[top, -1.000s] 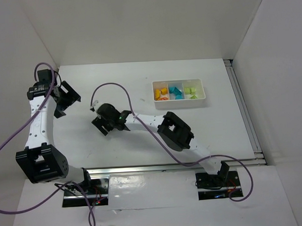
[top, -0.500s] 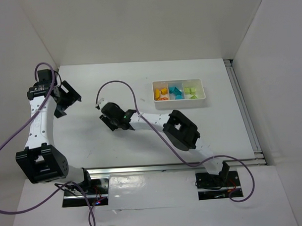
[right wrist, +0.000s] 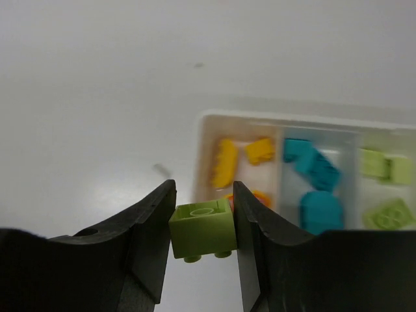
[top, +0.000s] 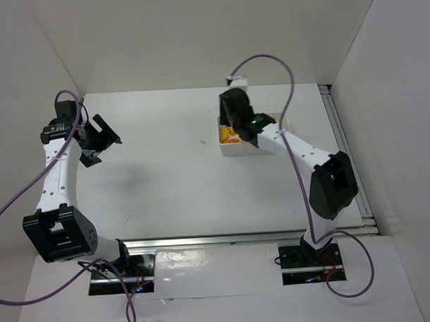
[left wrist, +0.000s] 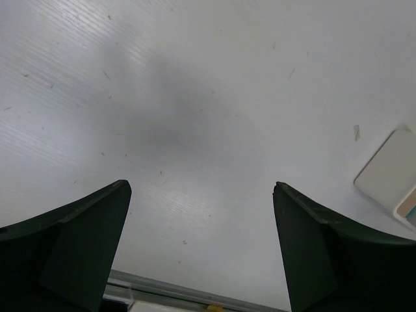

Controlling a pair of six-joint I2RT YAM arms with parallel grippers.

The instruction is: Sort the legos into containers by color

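Note:
My right gripper [right wrist: 203, 214] is shut on a lime green lego [right wrist: 203, 229], held studs-down in the air. It hangs over the left end of the white three-compartment tray [right wrist: 312, 120], beside the orange compartment. Orange legos [right wrist: 224, 162] lie in the left compartment, cyan legos [right wrist: 312, 166] in the middle, lime green legos [right wrist: 383, 166] in the right. From above, the right gripper [top: 233, 121] covers the left part of the tray [top: 285, 141]. My left gripper [top: 101, 140] stands open at the far left with nothing between its fingers [left wrist: 84, 227].
A corner of the tray [left wrist: 390, 172] shows at the right edge of the left wrist view. Metal rails run along the table's near edge [top: 246, 237] and right side [top: 345, 156]. White walls close in the back and sides.
The right gripper closed on the green lego at the table's middle left, then swung up and right to the tray. The left arm has barely shifted.

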